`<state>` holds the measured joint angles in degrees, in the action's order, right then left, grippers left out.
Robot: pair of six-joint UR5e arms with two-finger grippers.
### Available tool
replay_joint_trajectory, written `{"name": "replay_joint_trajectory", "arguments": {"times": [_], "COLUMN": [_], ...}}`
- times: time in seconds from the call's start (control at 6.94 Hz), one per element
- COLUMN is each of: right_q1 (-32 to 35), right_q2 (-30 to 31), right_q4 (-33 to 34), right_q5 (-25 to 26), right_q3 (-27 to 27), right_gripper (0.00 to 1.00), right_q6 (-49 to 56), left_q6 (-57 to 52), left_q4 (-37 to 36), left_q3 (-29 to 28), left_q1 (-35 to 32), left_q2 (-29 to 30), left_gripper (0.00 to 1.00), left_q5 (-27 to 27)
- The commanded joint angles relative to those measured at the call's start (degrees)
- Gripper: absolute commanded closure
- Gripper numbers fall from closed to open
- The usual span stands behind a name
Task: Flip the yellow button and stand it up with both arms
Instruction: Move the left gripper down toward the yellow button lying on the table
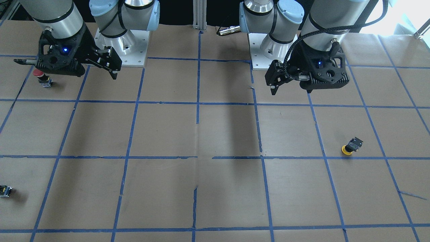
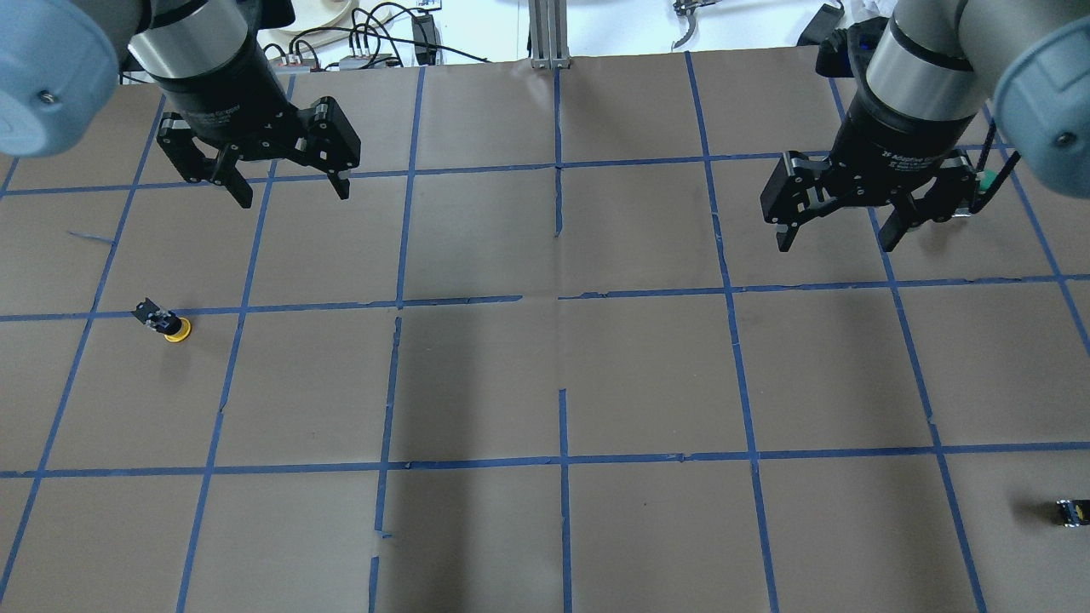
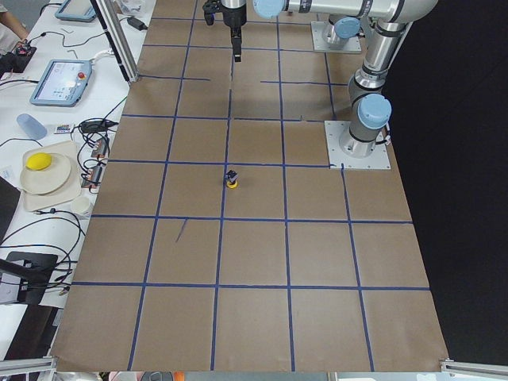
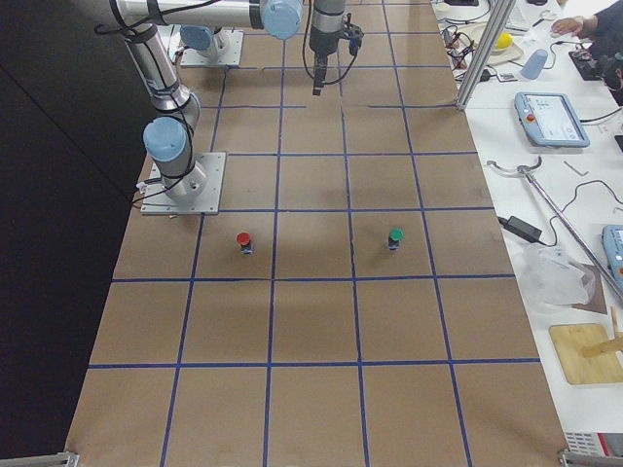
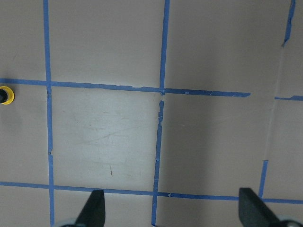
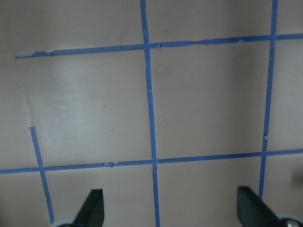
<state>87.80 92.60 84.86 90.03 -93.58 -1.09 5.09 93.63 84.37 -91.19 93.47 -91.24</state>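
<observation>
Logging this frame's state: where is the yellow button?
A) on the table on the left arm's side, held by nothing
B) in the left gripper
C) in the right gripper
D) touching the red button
A: the yellow button lies on the table, while the left gripper and right gripper hang open and empty.
</observation>
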Motion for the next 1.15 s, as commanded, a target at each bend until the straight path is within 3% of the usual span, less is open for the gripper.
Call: {"name": "replay_joint_trajectory", "arguments": {"times": [0.0, 0.58, 1.01], "right_q1": [-0.34, -0.34, -0.34], "right_q2": [-0.4, 0.04, -0.05], "right_q4": [1.27, 1.19, 1.19], "right_q5": [-0.3, -0.21, 0.41], "right_q3": [-0.02, -0.28, -0.37], "right_gripper": [0.0, 0.0, 0.0], "right_q6": [0.04, -0.05, -0.14], "left_q6": [-0.69, -22.26, -39.23], "left_q4": [0.06, -0.73, -11.23], "left_q3": [-0.35, 5.26, 12.28], "left_q1": [0.48, 14.85, 25.42], "left_q2": [-0.13, 1.18, 2.67], "left_gripper": [0.01, 0.01, 0.01], "left_q5": [0.96, 0.27, 0.27]}}
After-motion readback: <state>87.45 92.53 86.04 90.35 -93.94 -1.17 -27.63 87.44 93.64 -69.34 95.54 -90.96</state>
